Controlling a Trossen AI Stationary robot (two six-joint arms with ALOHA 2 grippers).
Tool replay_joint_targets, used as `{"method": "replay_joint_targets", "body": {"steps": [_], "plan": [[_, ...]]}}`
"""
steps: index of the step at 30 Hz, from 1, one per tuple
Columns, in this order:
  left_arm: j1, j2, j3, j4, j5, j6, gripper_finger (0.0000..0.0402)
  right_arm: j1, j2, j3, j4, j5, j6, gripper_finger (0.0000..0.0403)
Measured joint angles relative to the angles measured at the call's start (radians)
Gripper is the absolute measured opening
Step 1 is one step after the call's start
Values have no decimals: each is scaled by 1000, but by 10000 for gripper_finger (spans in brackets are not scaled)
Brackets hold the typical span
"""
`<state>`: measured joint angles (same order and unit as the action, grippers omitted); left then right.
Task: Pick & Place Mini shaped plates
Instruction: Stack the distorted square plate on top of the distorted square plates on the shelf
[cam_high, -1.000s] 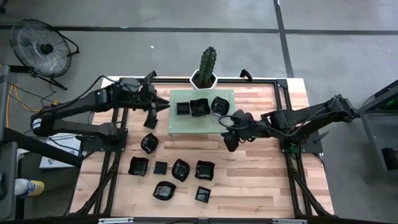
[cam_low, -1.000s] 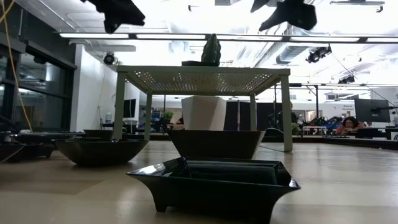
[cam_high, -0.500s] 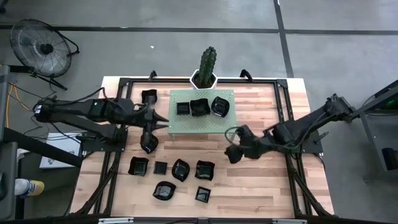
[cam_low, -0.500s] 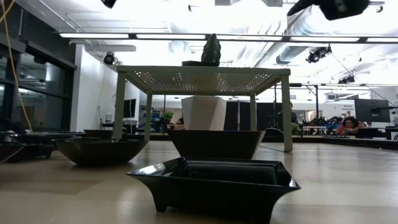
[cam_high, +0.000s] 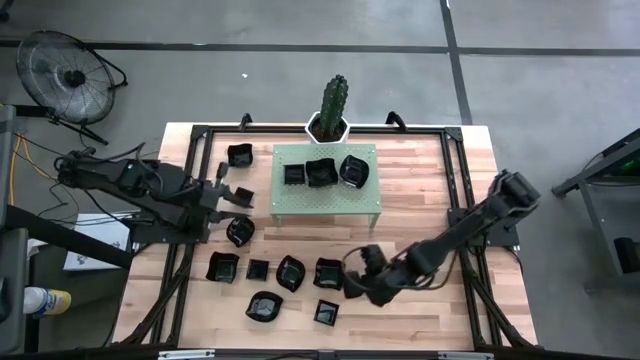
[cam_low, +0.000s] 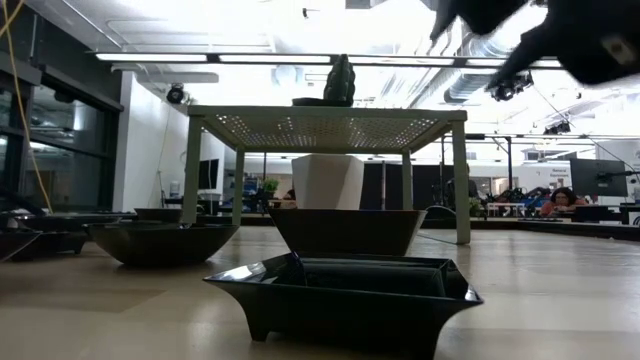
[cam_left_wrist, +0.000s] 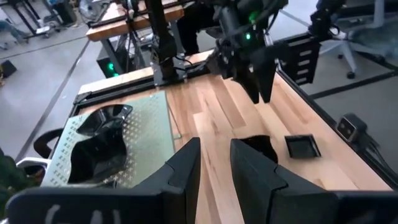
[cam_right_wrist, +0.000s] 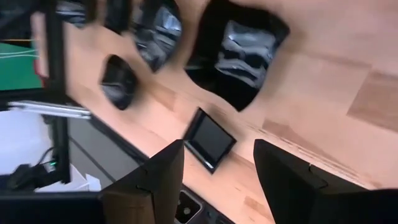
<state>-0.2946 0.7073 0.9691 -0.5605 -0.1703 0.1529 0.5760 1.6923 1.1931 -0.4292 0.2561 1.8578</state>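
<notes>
light: bright overhead strips; glare: low view ceiling; blur: right wrist view, motion-smeared

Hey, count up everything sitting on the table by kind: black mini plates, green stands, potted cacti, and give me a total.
Black mini plates: 12
Green stand: 1
Potted cactus: 1
Total: 14

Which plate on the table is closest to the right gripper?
The wavy-edged plate at the right end of the middle row: the right gripper, open, is right beside it. The small square plate lies farther toward the front edge.
</notes>
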Motion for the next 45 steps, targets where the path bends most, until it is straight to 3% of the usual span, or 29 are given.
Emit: {"method": "replay_joint_targets", "body": {"steps": [5, 9, 19, 28, 45], "plan": [[-17, -32, 0, -72, -2, -2, 85, -19, 97, 0, 47, -70, 73, 188], [-32, -47, 0, -118, -2, -3, 85, -48, 135, 0, 74, -69, 79, 189], [-89, -107, 0, -163, 0, -4, 85, -126, 142, 0, 49, -20, 2, 185], [-127, -158, 0, -211, -5, -19, 85, -131, 161, 0, 15, -63, 1, 185], [-126, -170, 0, -223, -25, -18, 85, -131, 217, 0, 65, -42, -20, 174]]}}
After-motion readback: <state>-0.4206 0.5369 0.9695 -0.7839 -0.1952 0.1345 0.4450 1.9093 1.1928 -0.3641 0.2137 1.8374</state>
